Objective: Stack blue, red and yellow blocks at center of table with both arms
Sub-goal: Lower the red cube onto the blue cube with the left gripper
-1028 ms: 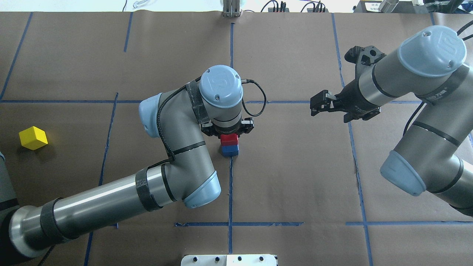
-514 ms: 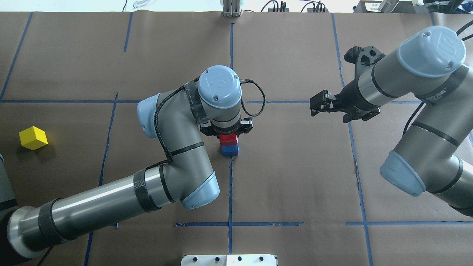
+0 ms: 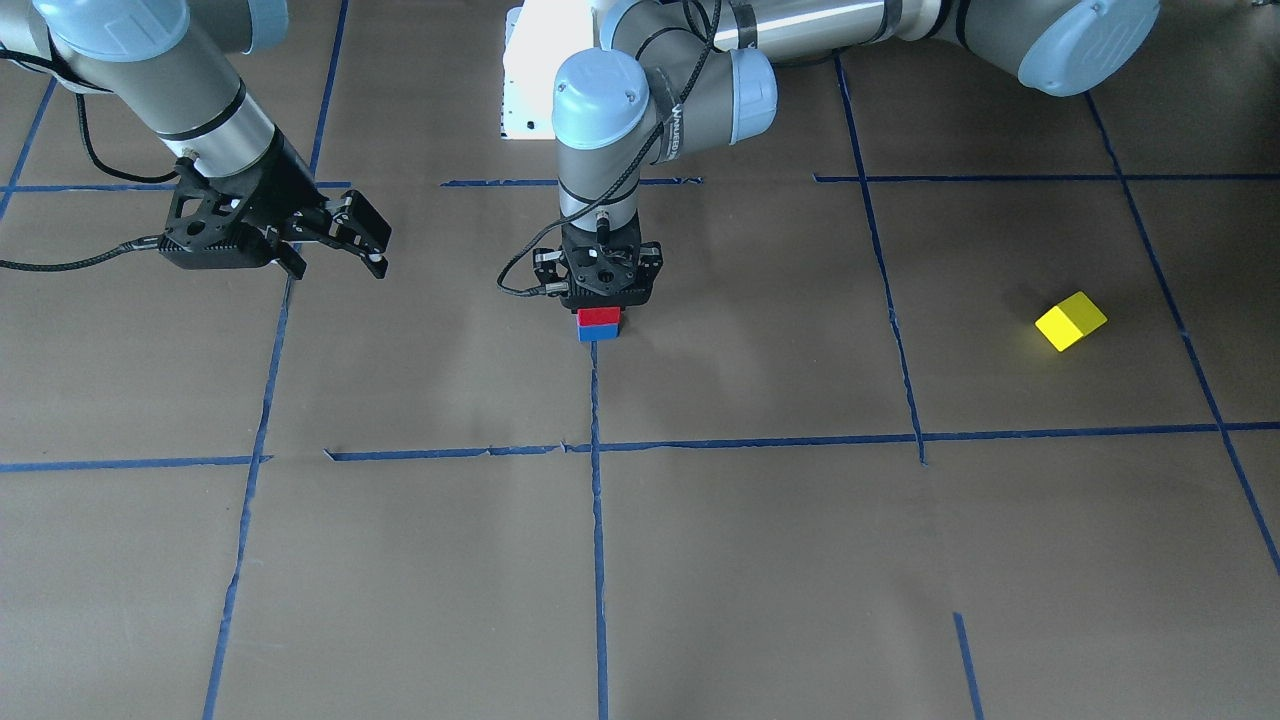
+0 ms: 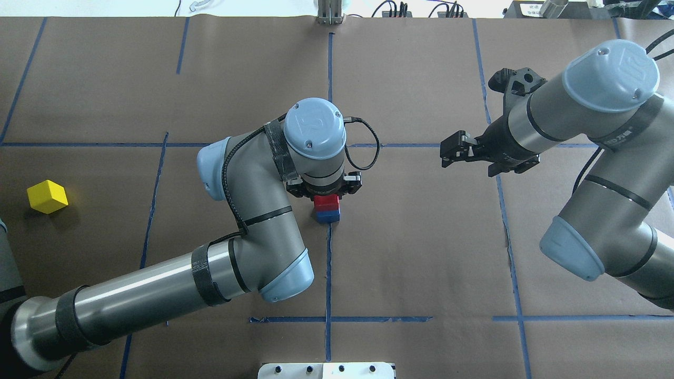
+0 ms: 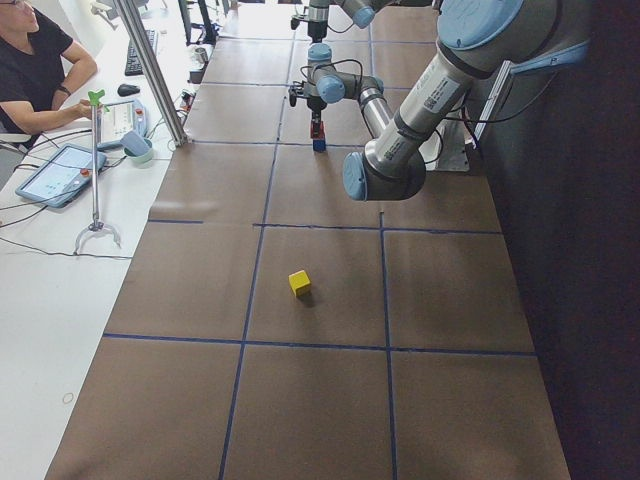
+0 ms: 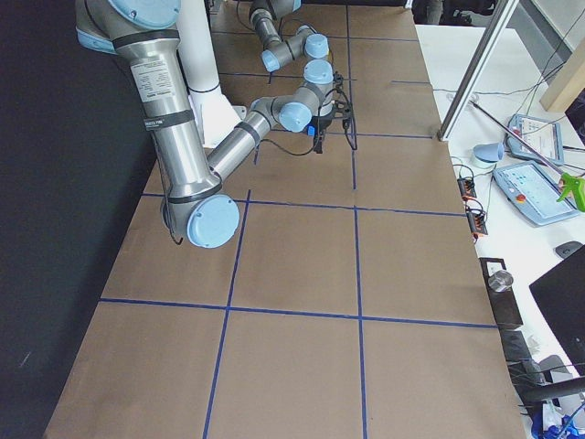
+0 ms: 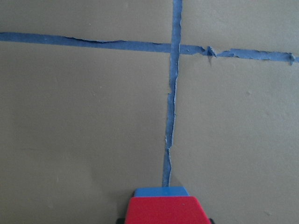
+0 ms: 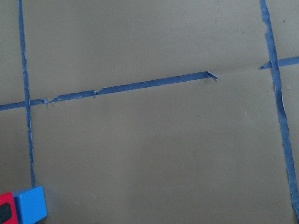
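Observation:
The red block point(image 4: 327, 200) sits on the blue block point(image 4: 327, 213) on a tape line between two crossings in the table's middle. My left gripper point(image 4: 325, 190) points straight down over the stack and is shut on the red block point(image 3: 598, 317). The left wrist view shows the red block point(image 7: 166, 211) at the bottom edge with the blue block point(image 7: 162, 191) under it. The yellow block point(image 4: 47, 196) lies alone on the paper at the far left, also seen in the front view point(image 3: 1070, 321). My right gripper point(image 4: 445, 154) is open, empty and raised right of the stack.
Brown paper with blue tape lines point(image 4: 328, 263) covers the table point(image 4: 421, 252). A white box point(image 4: 326, 370) sits at the near edge. A person sits at the side desk point(image 5: 40, 60) with tablets and tools.
My left wrist has shifted slightly toward the near edge over the stack. The blocks and the right arm have hardly moved.

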